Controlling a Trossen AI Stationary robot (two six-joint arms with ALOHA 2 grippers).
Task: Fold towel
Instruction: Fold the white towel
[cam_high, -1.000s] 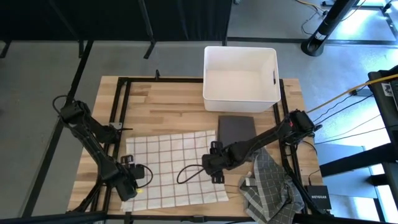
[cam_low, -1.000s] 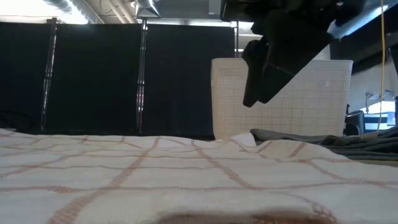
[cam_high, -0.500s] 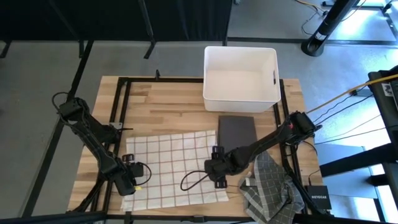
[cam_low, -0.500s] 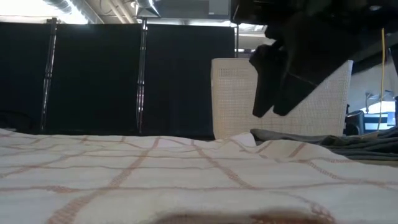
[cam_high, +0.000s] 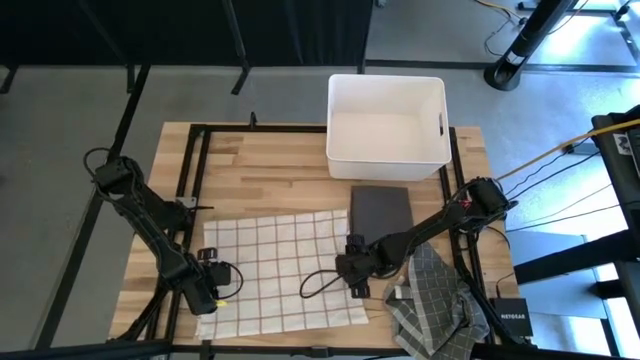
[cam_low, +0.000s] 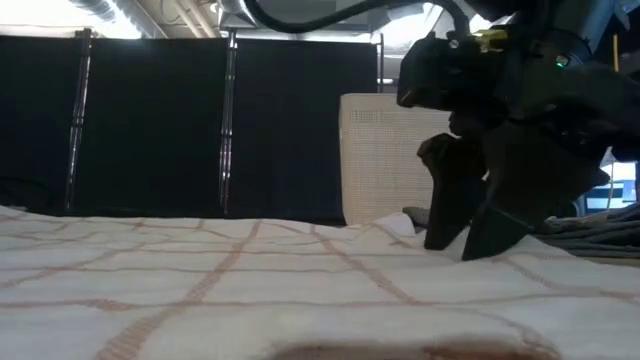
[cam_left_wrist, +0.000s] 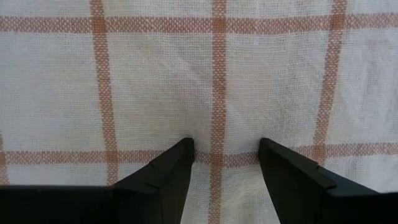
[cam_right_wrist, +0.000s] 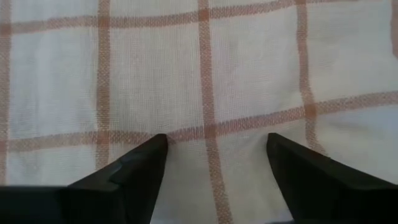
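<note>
Wooden desk w/ a black frame round the work area. White plastic bin sits at the far edge, empty as far as I can see. White towel w/ orange check lies spread flat on the near half of the desk, roughly centre-left. Crumpled grey checked cloth is heaped at the near right corner, partly over the desk edge; a folded dark grey cloth lies flat betw. bin and towel, just beside the towel's far right corner. Left hand is down on the towel's near left corner, fingers spread apart, tips pressed on the fabric, nothing gripped. Right hand is down at the towel's right edge, fingers wide apart, tips on the cloth, nothing gripped either.
</note>
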